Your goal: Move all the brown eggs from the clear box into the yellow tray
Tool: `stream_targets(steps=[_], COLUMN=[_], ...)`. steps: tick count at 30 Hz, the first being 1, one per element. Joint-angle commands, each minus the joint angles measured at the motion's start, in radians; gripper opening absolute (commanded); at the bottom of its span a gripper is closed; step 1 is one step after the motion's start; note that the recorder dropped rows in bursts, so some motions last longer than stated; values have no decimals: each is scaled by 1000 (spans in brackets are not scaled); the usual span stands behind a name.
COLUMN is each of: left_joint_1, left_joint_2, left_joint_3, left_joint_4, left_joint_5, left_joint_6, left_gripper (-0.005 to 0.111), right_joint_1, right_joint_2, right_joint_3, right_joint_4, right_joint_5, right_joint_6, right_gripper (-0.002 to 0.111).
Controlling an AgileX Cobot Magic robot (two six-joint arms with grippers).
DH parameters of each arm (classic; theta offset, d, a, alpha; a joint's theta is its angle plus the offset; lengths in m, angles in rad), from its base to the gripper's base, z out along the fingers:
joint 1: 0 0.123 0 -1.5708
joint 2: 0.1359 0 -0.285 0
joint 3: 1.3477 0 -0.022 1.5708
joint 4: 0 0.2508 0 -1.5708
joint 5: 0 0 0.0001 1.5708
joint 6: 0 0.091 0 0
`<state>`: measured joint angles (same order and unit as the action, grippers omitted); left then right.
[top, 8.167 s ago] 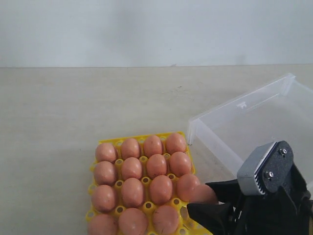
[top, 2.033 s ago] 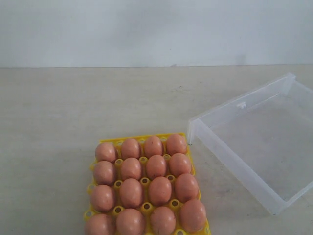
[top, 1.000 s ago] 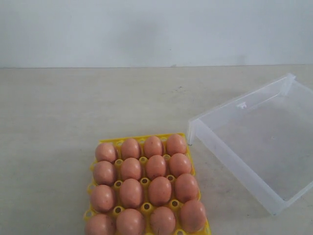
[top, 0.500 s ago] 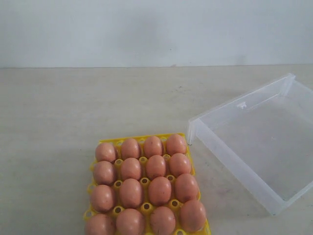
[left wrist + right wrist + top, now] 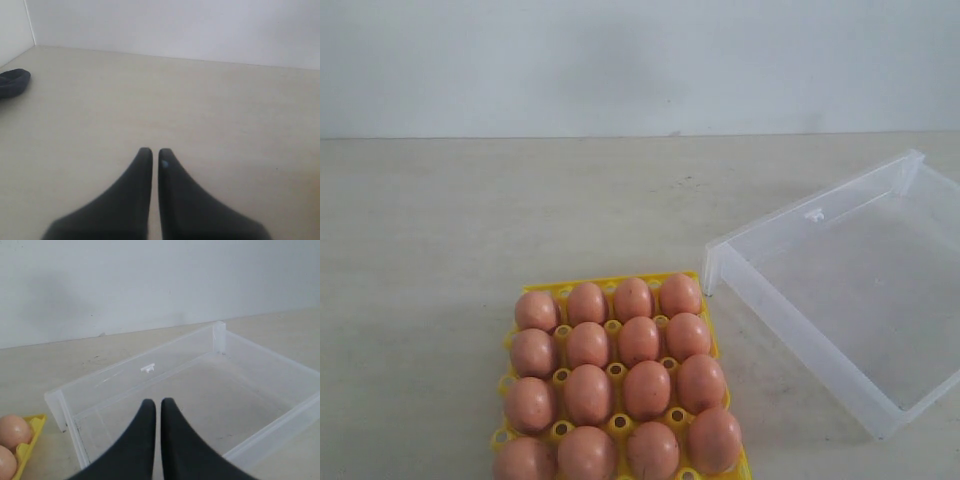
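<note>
Several brown eggs [image 5: 647,388] fill the sockets of the yellow tray [image 5: 611,326] at the front of the exterior view. Two more eggs [image 5: 12,431] and a tray corner [image 5: 31,442] show in the right wrist view. The clear box [image 5: 812,330] lies to the tray's right with no egg in it. My right gripper [image 5: 158,403] hangs above the clear box [image 5: 120,378], shut and holding nothing. My left gripper [image 5: 155,152] is shut and empty above bare table. Neither gripper shows in the exterior view.
A pale wall runs behind the beige table [image 5: 520,210]. A dark rounded object [image 5: 12,82] lies at the edge of the left wrist view, near a wall corner.
The right arm, which hovered over the tray's near corner with an egg several seconds ago, has left the exterior view. That egg now sits in the tray. Over the last second nothing has moved.
</note>
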<state>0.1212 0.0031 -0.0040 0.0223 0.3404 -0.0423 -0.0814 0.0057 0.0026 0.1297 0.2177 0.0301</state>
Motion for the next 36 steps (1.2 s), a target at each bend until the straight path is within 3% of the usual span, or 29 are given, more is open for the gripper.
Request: stream_targets(steps=[1,13,17,36], left_joint_1=[-3,-29,-74,-73], left_joint_2=[-3,-3,-3,-3], left_joint_3=[4,4,4,4], left_joint_4=[0,0,-120,-173], left_joint_5=[-3,4,11,25], left_joint_6=[4,4,4,4], left_gripper=[4,4,4,4], right_joint_1=[-4,-4,-4,-4], right_joint_2=[-6,-6,-6,-6], right_joint_3=[-3,-3,-3,-3], right_joint_4=[-8,-8,-8,-8], right_joint_5=[-12,-12,-12,-12], right_joint_6=[-6,-6,-6,-6], right_gripper=[0,0,0,0])
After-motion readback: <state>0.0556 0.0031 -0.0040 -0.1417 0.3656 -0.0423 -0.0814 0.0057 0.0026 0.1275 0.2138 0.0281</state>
